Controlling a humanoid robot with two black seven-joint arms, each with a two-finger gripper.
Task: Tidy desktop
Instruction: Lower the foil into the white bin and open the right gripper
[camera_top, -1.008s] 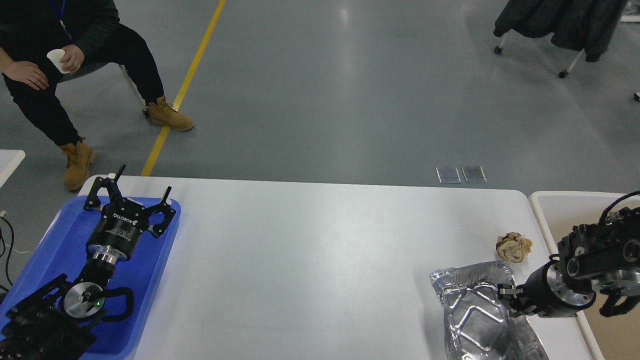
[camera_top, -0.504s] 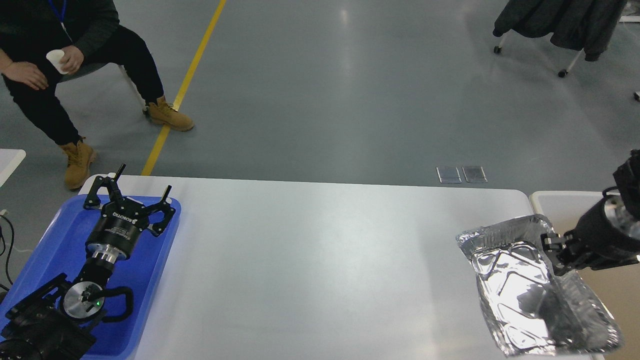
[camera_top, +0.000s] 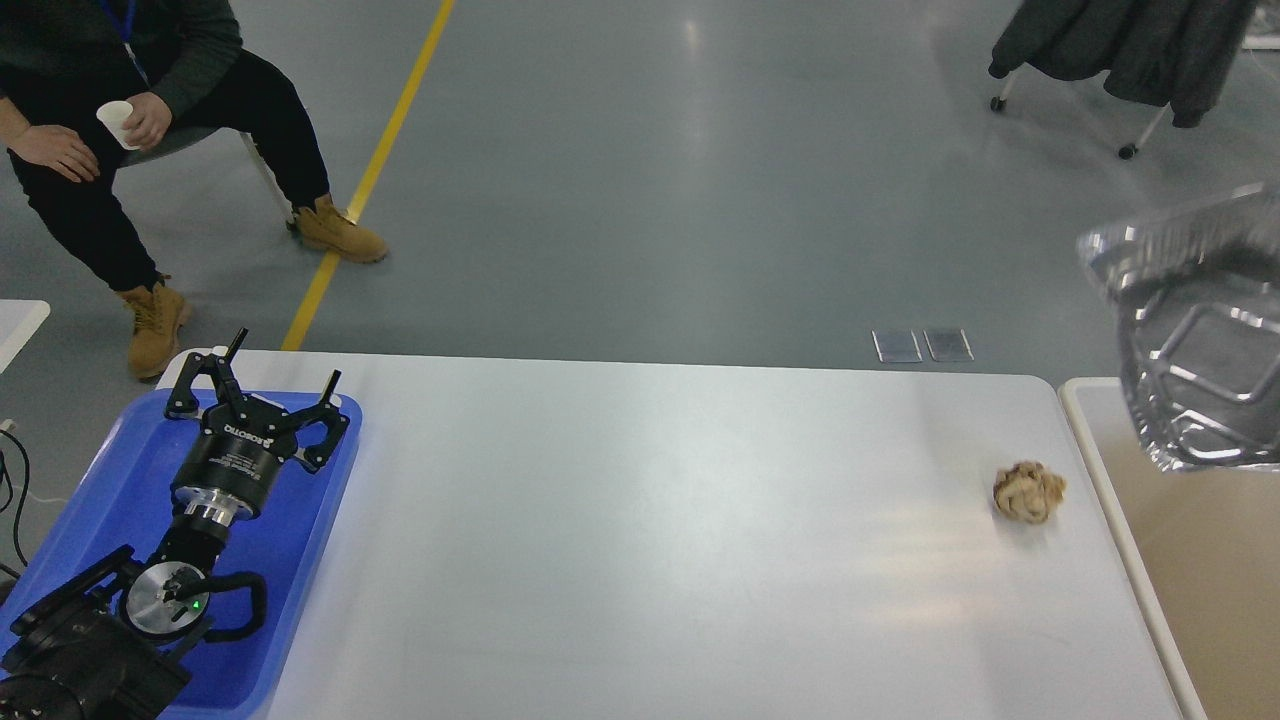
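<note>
On my screen the desktop (camera_top: 620, 520) filled the lower half of the view, white and almost bare, with one crumpled brown paper ball (camera_top: 1028, 491) sitting near its right edge, just beside the beige bin (camera_top: 1210, 560). The foil tray (camera_top: 1195, 340) hung tilted in the air above the bin at the right margin, blurred, and I could not see my right gripper at all, so whether it was clamped on the tray I could not say. My left gripper (camera_top: 258, 385) hovered over the blue tray (camera_top: 110, 490) at the far left corner, fingers spread wide and holding nothing. What mattered for the next move, as I judged it, was that the paper ball lay well apart from the left gripper, across nearly the whole width of the table, while it sat close to where the right arm was working. The ball had no long axis to speak of, so approach angle seemed free; I reckoned the right arm was the one to take it.
</note>
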